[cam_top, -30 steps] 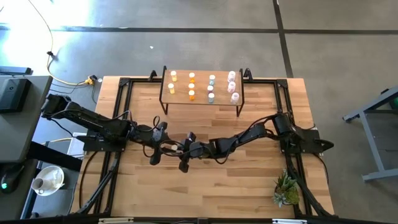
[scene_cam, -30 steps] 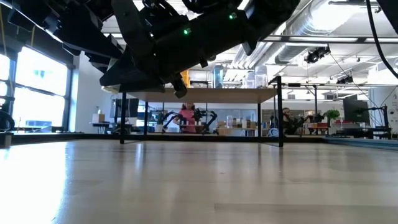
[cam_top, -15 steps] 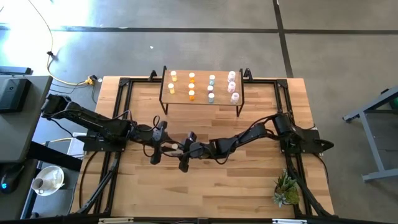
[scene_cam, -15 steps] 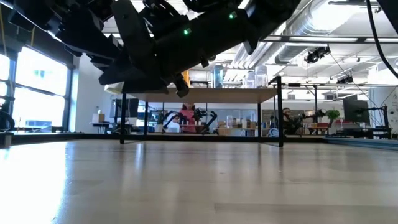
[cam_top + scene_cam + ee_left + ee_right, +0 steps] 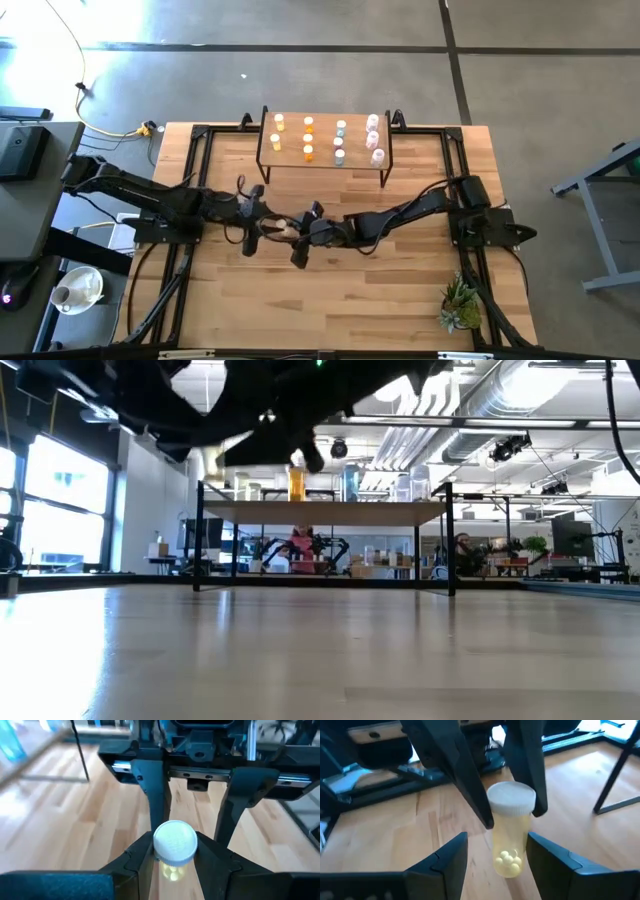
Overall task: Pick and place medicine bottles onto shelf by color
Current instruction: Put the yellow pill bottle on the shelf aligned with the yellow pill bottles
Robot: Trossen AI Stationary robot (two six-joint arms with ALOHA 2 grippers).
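Observation:
A small yellowish medicine bottle with a white cap hangs in the air over the middle of the table, between my two grippers. My left gripper is shut on it. My right gripper faces it from the other side, open, one finger on each side of the bottle's base without touching. In the high view the bottle shows as a pale spot between the left gripper and the right gripper. The shelf stands at the far edge and carries several bottles in rows by colour. My left gripper pinches the bottle's body just under the white cap between its two fingers. The fingers come from the table's left, slanting a little downward. The bottle is lifted clear of the table and tilted, with its cap toward my left arm and its pill-filled base toward the right gripper.
A small green plant sits at the near right corner. Black frame rails run along the table's left and right sides. Bare wood lies in front of the arms, and in the low view the shelf stands beyond them.
My right gripper has opened, let go of the bottle and risen. The bottle stays in my left gripper, clear of the table. In the low view both arms stand higher than before, uncovering the shelf top.

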